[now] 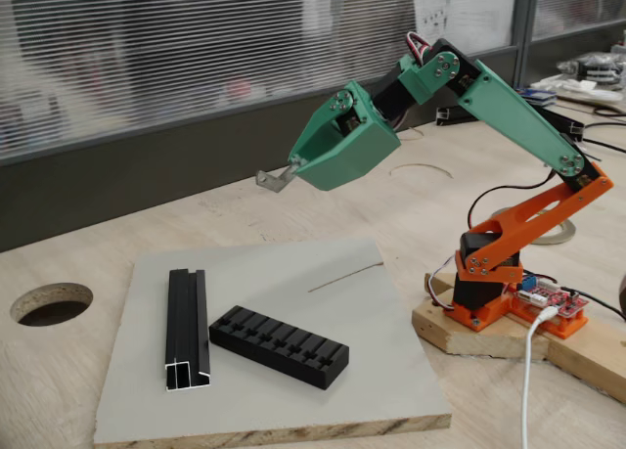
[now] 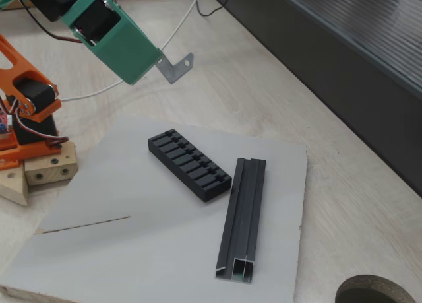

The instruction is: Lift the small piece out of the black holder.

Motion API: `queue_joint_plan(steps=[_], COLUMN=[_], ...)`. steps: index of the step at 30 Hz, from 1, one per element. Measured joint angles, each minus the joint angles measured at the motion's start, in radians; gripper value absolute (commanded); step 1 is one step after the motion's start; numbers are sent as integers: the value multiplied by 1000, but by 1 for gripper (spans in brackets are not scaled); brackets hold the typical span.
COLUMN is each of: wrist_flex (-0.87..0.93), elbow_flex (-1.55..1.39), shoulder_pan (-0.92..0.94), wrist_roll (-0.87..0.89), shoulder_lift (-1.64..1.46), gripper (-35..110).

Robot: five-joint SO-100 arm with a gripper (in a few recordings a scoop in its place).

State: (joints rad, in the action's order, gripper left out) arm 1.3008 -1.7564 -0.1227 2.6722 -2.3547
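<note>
I'm holding the small piece [image 2: 175, 67] aloft, well above the black holder [image 2: 190, 165].
The gripper [image 1: 290, 167] is pinching one end; the tab's long axis is sticking outward, with the arm reaching forward and its wrist dipping.

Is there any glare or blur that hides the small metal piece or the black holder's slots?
In a fixed view the small piece is sharp at the hand; the black holder has slots that read clearly. In the other fixed view soft, even light, the piece's hole visible, no glare.
</note>
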Motion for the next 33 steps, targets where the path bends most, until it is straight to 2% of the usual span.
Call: queue_joint_plan(steps=[9,33], wrist_flex=[0,0], elbow_flex=[98,100], shoulder_pan=[0,0], wrist_roll=[0,0], shoulder_lift=[0,0], gripper=[6,6])
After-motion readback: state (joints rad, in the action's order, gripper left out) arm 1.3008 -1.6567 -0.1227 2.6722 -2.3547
